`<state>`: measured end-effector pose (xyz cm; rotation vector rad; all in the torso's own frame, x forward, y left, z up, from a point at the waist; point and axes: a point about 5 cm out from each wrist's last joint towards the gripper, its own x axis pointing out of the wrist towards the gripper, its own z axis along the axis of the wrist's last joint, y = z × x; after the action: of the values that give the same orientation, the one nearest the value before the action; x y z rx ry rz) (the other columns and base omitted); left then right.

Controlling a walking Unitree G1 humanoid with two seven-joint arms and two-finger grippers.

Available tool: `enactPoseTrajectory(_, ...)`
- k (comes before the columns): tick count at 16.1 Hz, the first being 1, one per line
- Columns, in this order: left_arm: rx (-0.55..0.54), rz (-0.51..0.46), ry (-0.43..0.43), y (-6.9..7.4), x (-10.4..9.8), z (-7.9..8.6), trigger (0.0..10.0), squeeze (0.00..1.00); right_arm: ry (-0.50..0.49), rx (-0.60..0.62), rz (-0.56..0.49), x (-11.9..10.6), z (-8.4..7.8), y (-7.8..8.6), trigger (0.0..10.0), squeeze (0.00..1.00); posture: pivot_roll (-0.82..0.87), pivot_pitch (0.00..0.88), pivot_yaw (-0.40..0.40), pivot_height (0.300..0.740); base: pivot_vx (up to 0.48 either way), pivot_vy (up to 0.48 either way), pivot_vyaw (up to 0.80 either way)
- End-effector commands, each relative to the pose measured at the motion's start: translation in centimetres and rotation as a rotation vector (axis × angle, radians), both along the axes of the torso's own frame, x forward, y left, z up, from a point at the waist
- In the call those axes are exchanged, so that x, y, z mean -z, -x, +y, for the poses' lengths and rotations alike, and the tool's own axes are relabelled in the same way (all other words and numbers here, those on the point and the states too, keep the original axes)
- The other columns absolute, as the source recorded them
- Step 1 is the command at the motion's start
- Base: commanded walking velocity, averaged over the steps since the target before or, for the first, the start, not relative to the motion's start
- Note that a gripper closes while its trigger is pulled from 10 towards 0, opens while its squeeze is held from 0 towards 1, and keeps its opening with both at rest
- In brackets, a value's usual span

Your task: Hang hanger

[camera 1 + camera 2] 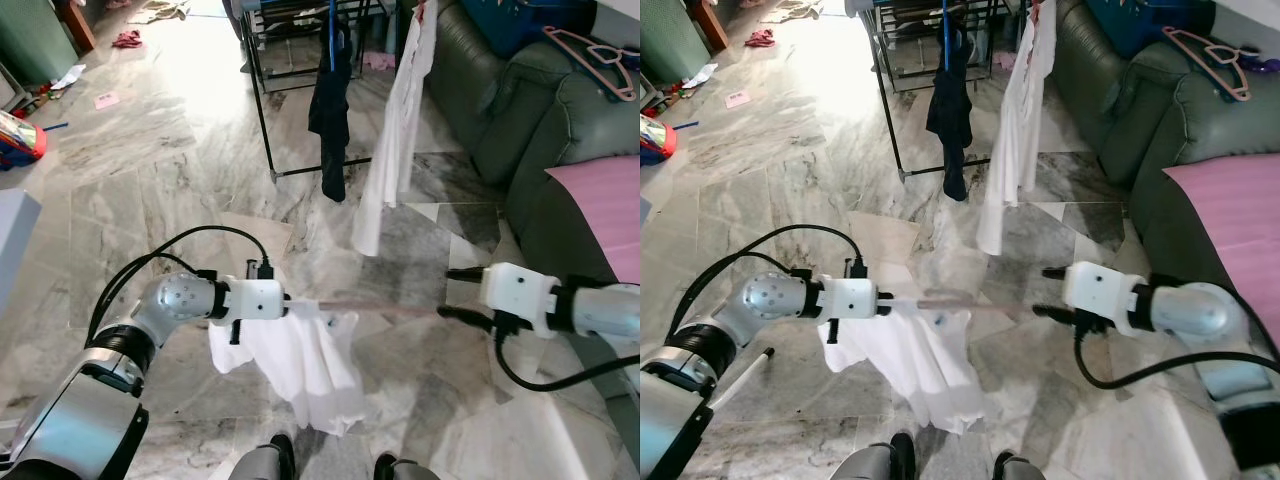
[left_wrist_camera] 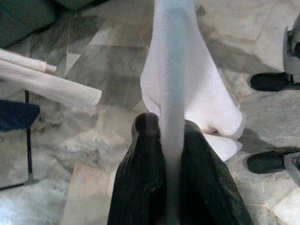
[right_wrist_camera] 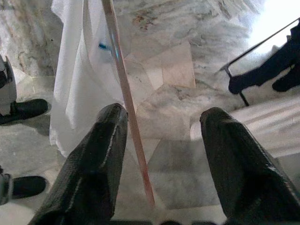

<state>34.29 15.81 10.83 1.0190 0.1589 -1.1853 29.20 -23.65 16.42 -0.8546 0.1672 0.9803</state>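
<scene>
My left gripper is shut on one end of a pink hanger that carries a white garment. The garment hangs from the hanger down toward the floor by my feet. In the left wrist view the black fingers pinch the cloth-wrapped hanger arm. The hanger's bare pink arm reaches across to my right gripper, which is open. That arm lies between the two right fingers, close against one finger. A black drying rack stands ahead.
A white shirt and a dark garment hang from the rack. A dark green sofa runs along the right, with pink hangers on its back and a pink cloth on its seat. Marble floor lies open to the left.
</scene>
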Motion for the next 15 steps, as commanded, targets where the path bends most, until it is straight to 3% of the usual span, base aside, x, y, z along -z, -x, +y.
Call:
enactPoseTrajectory(1,-0.081,0.001,0.024,-0.2,-0.1,1.4,0.0,0.0,-0.043,0.013,-0.018,-0.6,-0.1,0.2,10.0,1.0,-0.05,0.213,0.09,0.74,0.0,0.0,0.0)
enactPoseTrajectory(4,-0.21,-0.045,0.119,-1.2,-1.4,2.2,0.0,0.0,-0.18,0.225,-0.196,-1.1,-0.6,-1.2,10.0,1.0,-0.04,0.223,0.09,0.74,0.0,0.0,0.0)
enactPoseTrajectory(8,-0.3,-0.09,0.195,-1.7,-1.9,2.6,0.0,0.0,-0.39,0.474,-0.414,-1.3,-1.3,-1.4,10.0,1.0,-0.03,0.228,0.087,0.74,0.0,0.0,0.0)
enactPoseTrajectory(10,-0.312,-0.101,0.198,-1.8,-2.0,2.8,0.0,0.0,-0.422,0.518,-0.459,-1.4,-1.2,-1.3,10.0,1.0,-0.02,0.229,0.086,0.74,0.0,0.0,0.0)
enactPoseTrajectory(12,-0.345,-0.113,0.255,-2.2,-3.0,2.9,0.0,0.0,-0.529,0.614,-0.403,0.0,-0.6,-1.3,10.0,1.0,-0.02,0.228,0.085,0.74,0.0,0.0,0.0)
enactPoseTrajectory(13,-0.35,-0.111,0.318,-2.5,-3.7,2.6,0.0,0.0,-0.591,0.676,-0.36,1.1,-0.4,-1.3,10.0,0.0,-0.02,0.229,0.086,0.74,0.0,0.0,0.0)
enactPoseTrajectory(14,-0.337,-0.108,0.355,-2.7,-4.2,2.2,0.0,0.0,-0.618,0.731,-0.353,1.6,-0.5,-1.4,10.0,0.0,-0.02,0.23,0.084,0.74,0.0,0.0,0.0)
enactPoseTrajectory(15,-0.288,-0.097,0.42,-2.8,-5.1,1.2,0.0,0.0,-0.641,0.862,-0.326,2.9,-0.8,-1.6,10.0,0.0,-0.02,0.232,0.081,0.74,0.0,0.0,0.0)
